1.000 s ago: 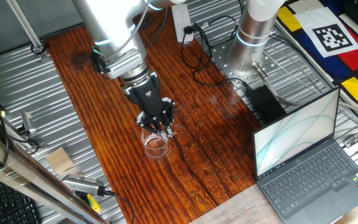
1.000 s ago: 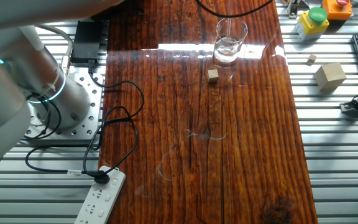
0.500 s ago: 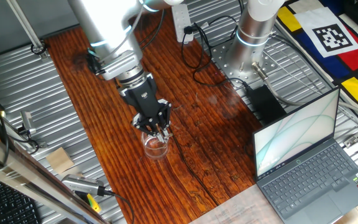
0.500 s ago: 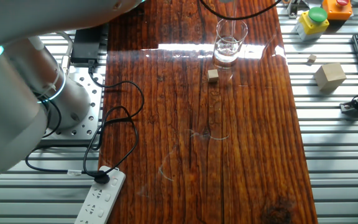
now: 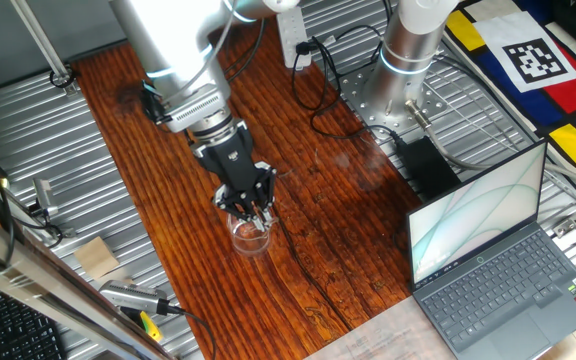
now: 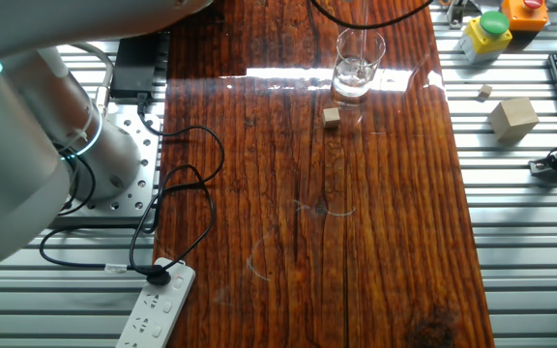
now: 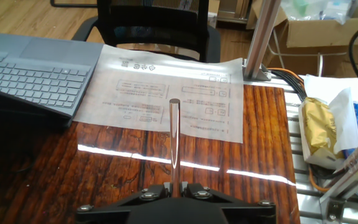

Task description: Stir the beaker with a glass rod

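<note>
Clamped shut in the pincer (image 5: 251,212): the glass rod (image 7: 174,140), jutting straight out ahead of the fingers. Directly beneath the pincer, on the bench (image 6: 375,232): the beaker (image 5: 250,234), upright, rod dipping in past the rim. Pick-up done, probably mid-stir; withdrawal left. Farther off, apart: a small tan cube (image 6: 331,117).

Gripper (image 5: 253,210) nearly still above beaker (image 5: 250,234); arm posture barely changed.

Red-brown streaked wood table (image 6: 395,232), clear beaker (image 6: 356,66) with tan cube (image 6: 331,117) beside it, clear rod (image 7: 174,143), black gripper (image 5: 252,212), silver laptop (image 5: 498,250), white power strip (image 6: 158,309) by the table's edge.
</note>
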Motion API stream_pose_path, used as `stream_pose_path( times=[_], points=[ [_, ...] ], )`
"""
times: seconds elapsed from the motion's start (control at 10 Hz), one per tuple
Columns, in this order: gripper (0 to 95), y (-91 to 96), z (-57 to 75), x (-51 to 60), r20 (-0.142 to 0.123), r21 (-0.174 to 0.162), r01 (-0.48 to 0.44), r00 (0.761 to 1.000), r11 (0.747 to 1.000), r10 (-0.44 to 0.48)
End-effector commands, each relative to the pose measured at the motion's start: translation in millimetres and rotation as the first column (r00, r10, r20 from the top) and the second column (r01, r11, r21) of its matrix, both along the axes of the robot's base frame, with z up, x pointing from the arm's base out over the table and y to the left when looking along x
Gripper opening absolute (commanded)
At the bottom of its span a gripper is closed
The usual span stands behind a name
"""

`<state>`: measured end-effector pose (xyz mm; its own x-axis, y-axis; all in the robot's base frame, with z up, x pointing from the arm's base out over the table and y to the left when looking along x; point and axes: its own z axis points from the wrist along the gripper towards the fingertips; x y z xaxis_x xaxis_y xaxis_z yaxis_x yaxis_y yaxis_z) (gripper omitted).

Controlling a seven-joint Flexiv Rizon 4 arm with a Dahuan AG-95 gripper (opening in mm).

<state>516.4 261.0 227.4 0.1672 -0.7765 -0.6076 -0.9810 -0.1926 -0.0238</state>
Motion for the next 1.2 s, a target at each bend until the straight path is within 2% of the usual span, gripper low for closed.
stream_pose_path(
  times=[0.1,0.7,1.0,1.2],
  points=[
    [0.0,1.0,-2.2,-0.5,0.002,0.001,0.005,1.0,1.0,-0.005],
    [0.0,0.0,-10.0,-15.6,0.004,0.014,0.0,1.0,1.0,0.0],
    [0.0,-6.5,-7.8,-17.2,0.009,0.012,-0.01,1.0,1.0,0.01],
    [0.0,-8.9,-9.9,-14.4,0.007,0.018,-0.004,1.0,1.0,0.004]
  ],
)
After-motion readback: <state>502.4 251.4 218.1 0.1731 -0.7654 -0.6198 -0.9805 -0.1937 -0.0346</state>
